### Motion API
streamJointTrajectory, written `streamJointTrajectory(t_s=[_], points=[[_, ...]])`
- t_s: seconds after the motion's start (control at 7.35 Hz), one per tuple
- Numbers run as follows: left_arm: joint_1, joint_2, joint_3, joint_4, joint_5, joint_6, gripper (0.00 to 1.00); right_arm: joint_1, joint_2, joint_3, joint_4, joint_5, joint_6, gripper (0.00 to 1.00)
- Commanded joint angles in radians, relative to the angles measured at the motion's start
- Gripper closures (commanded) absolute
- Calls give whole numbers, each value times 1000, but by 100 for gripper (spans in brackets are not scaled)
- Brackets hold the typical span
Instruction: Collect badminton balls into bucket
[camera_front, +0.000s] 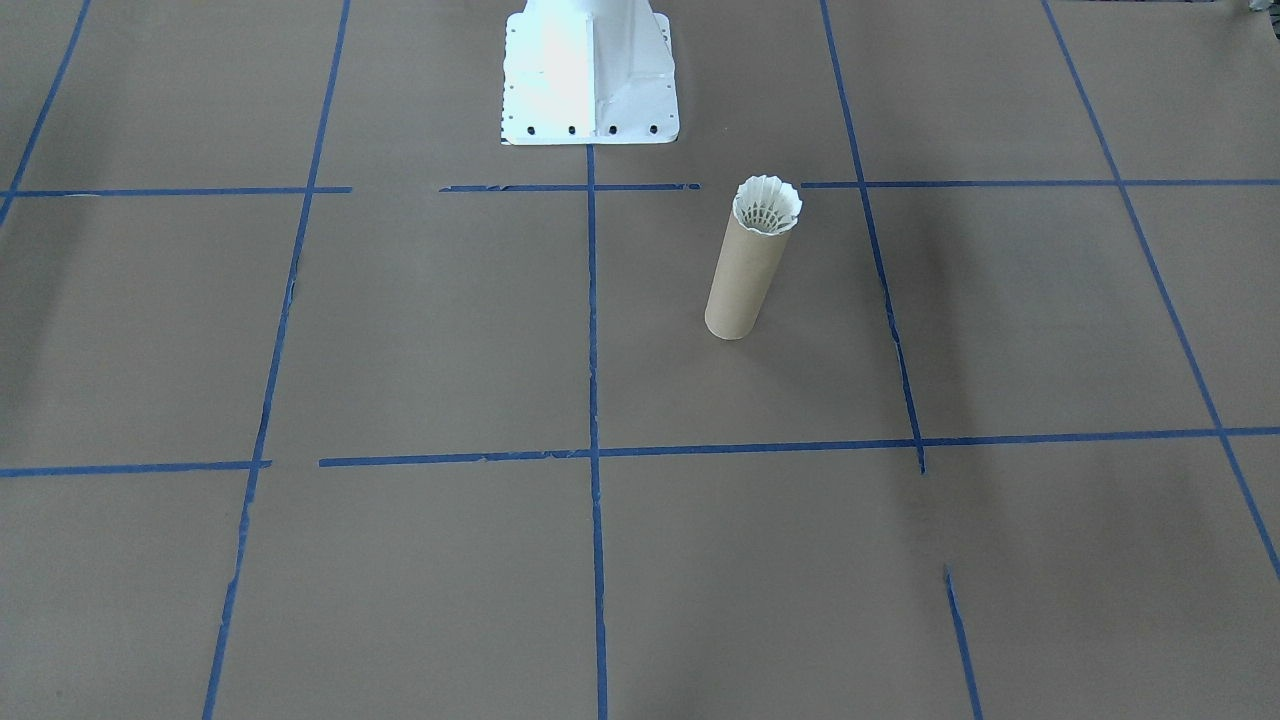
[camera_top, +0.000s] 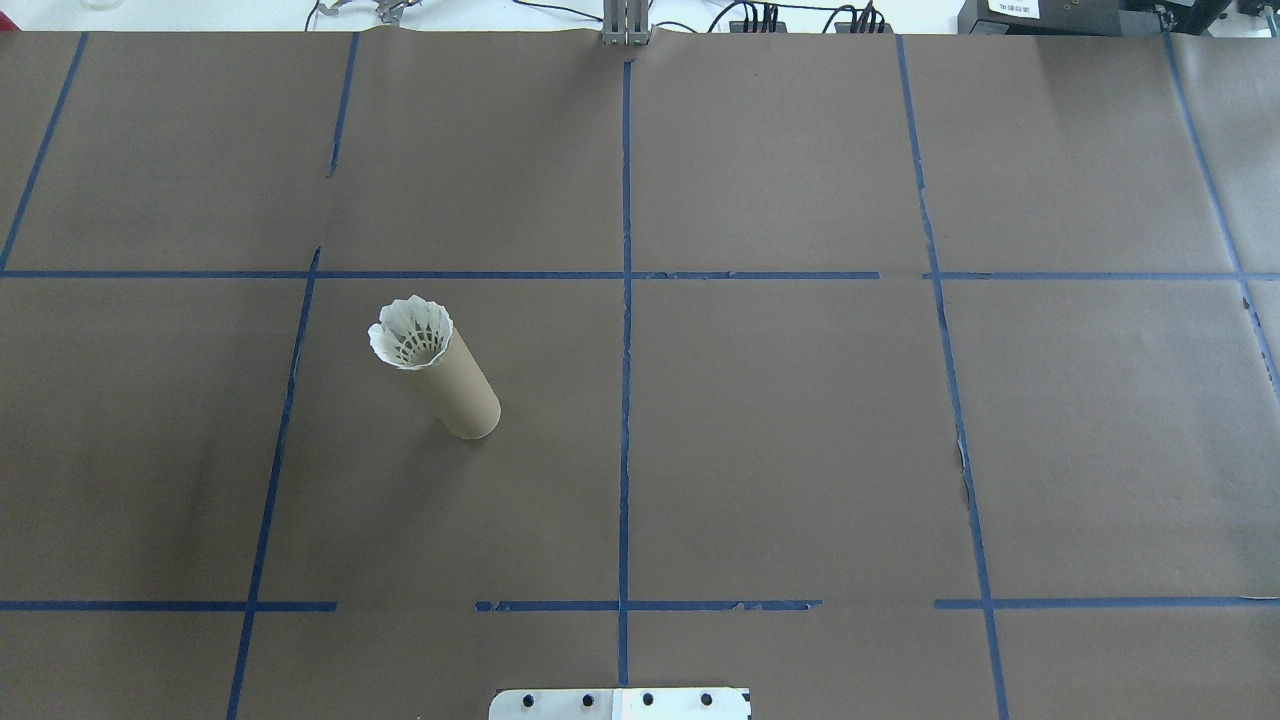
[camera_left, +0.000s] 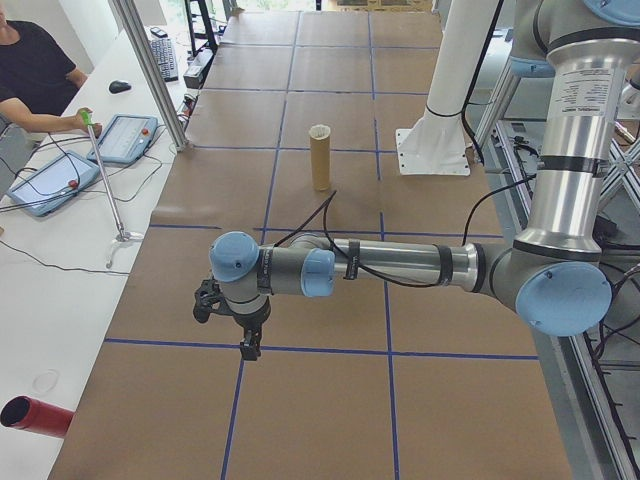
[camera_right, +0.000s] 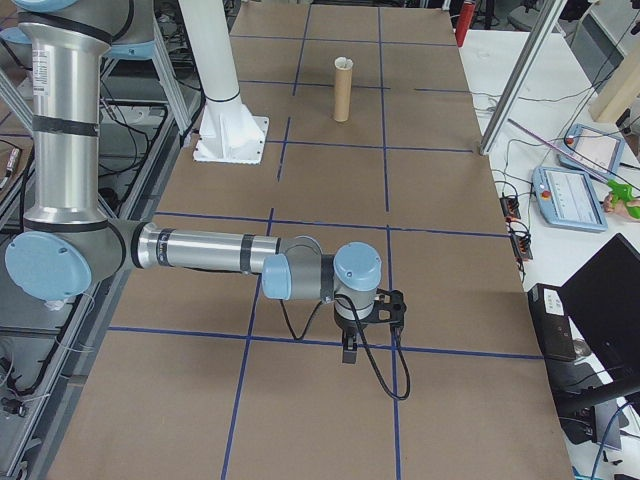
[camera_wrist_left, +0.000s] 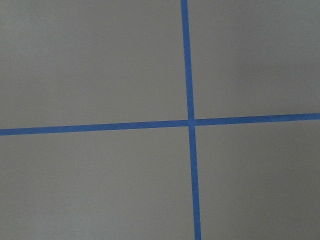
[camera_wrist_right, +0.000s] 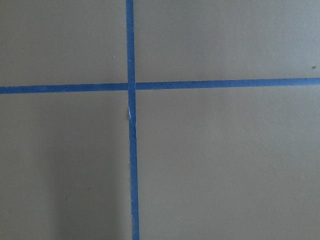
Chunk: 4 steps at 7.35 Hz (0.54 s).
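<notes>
One shuttlecock (camera_top: 410, 332) already sits in mouth of bucket (camera_top: 455, 385), skirt flaring over rim, toward table's robot-side edge, left half; left gripper (camera_left: 232, 322) and right gripper (camera_right: 366, 322) parked at table ends, can't tell spread or pinched; looks basically done, so keep arms clear, don't bump tube.

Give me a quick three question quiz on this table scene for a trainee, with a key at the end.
1. True or false: the shuttlecock lies flat on the table.
2. Where does the shuttlecock sit? A) in the tube's top B) beside the tube C) in a gripper
3. Is the cardboard tube upright or tipped over?

Key: 1 false; 2 A; 3 upright. The left gripper and right gripper show only in side views, away from the tube.
</notes>
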Motion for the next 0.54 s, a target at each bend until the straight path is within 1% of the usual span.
streamJointTrajectory(t_s=[0.0,0.41], points=[[-5,4,1,5,-2,-7,0,0,0,0,0,0,0,0],[-6,11,-1,8,-5,-36,0,0,0,0,0,0,0,0]])
